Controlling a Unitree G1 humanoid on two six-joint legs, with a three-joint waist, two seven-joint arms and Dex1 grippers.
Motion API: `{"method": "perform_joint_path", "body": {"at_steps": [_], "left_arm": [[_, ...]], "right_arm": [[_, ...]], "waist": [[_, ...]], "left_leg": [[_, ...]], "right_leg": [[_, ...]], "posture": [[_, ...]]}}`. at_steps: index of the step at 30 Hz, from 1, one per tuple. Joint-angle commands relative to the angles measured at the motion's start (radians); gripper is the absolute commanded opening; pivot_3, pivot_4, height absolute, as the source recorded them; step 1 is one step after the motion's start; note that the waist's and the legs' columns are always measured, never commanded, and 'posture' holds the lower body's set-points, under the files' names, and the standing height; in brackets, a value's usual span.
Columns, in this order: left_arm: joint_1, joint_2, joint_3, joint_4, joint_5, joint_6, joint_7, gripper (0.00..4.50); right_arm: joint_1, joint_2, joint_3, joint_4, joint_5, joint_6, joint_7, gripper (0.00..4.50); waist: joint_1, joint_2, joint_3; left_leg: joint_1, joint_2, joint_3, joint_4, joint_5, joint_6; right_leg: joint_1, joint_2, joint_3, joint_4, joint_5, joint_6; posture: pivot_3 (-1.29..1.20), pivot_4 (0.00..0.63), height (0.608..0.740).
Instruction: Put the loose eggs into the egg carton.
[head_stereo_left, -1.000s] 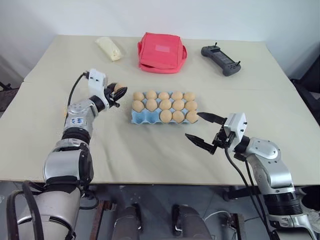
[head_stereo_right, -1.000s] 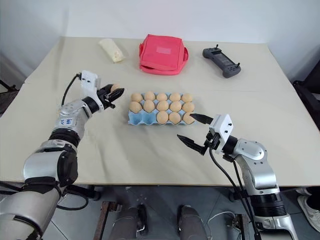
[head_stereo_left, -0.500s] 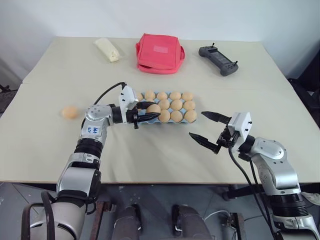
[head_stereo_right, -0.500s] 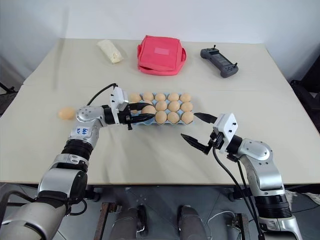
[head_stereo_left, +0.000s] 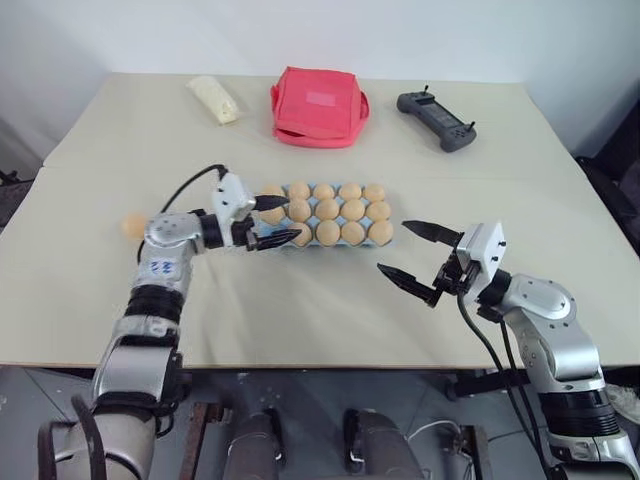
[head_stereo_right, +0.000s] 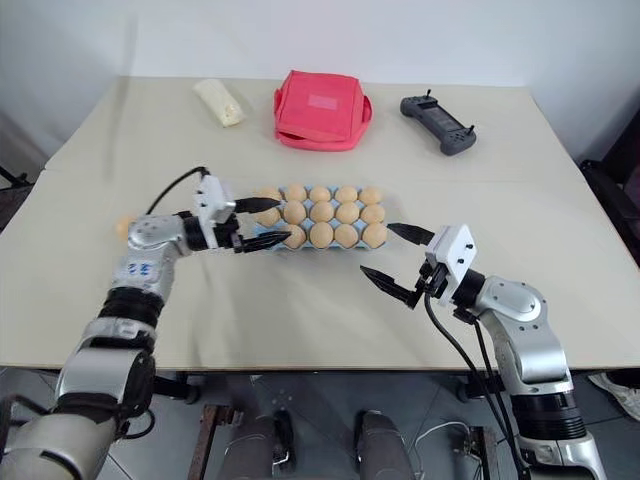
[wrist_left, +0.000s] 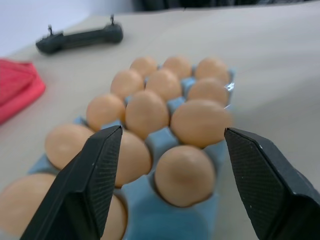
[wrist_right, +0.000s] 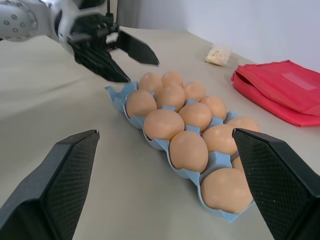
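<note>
Now, carton (head_stereo_left: 330, 238): long axis from 9 to 3 o'clock.
Loose egg (head_stereo_left: 132, 226): at 9 o'clock.
Left gripper (head_stereo_left: 276, 220): wide, empty.
Right gripper (head_stereo_left: 410, 253): wide, empty.

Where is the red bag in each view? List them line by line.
Left eye: bag at top centre, behind the carton.
Right eye: top centre too.
Left wrist: cut off at the edge, beyond the carton.
Right wrist: beyond the carton, cut off.
Shared landmark: the carton.
</note>
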Motion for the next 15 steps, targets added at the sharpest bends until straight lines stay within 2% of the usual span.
{"method": "perform_joint_path", "body": {"at_steps": [1, 4, 7, 11, 15], "left_arm": [[0.148, 0.079, 0.09, -0.235, -0.086, 0.099, 0.032, 4.36], [0.342, 0.147, 0.215, -0.37, -0.108, 0.109, 0.119, 4.48], [0.481, 0.164, 0.309, -0.453, -0.139, 0.15, 0.199, 4.48], [0.688, 0.13, 0.461, -0.539, -0.158, 0.191, 0.362, 4.48], [0.852, 0.035, 0.588, -0.599, -0.182, 0.16, 0.501, 4.48]], "right_arm": [[-0.02, -0.01, -0.012, -0.013, 0.032, -0.004, 0.037, 4.5], [-0.028, -0.004, -0.008, -0.01, 0.049, 0.0, 0.066, 4.5], [-0.034, -0.002, -0.001, -0.001, 0.053, 0.003, 0.089, 4.5], [-0.049, 0.015, 0.018, 0.034, 0.036, -0.048, 0.13, 4.5], [-0.056, 0.019, 0.036, 0.056, 0.035, -0.063, 0.161, 4.5]], "waist": [[-0.006, 0.0, 0.0], [-0.012, 0.0, 0.0], [-0.015, 0.0, 0.0], [-0.014, 0.0, 0.0], [-0.014, 0.0, 0.0]], "left_leg": [[0.0, 0.001, 0.0, 0.0, 0.0, 0.0], [0.001, 0.001, -0.001, 0.0, 0.0, 0.0], [0.002, 0.001, -0.001, 0.0, -0.002, -0.004], [0.002, 0.003, -0.001, -0.002, -0.002, -0.003], [0.002, 0.004, 0.0, -0.003, -0.003, -0.003]], "right_leg": [[0.0, 0.0, 0.0, 0.0, 0.0, 0.0], [0.0, 0.001, 0.0, 0.001, -0.001, -0.001], [0.001, -0.001, 0.0, 0.001, -0.001, -0.001], [0.002, -0.004, 0.0, -0.001, 0.0, -0.003], [0.001, -0.01, 0.001, -0.005, -0.001, -0.007]], "posture": [[0.0, 0.15, 0.74], [0.0, 0.15, 0.74], [0.0, 0.15, 0.74], [0.0, 0.15, 0.74], [0.0, 0.15, 0.74]]}}
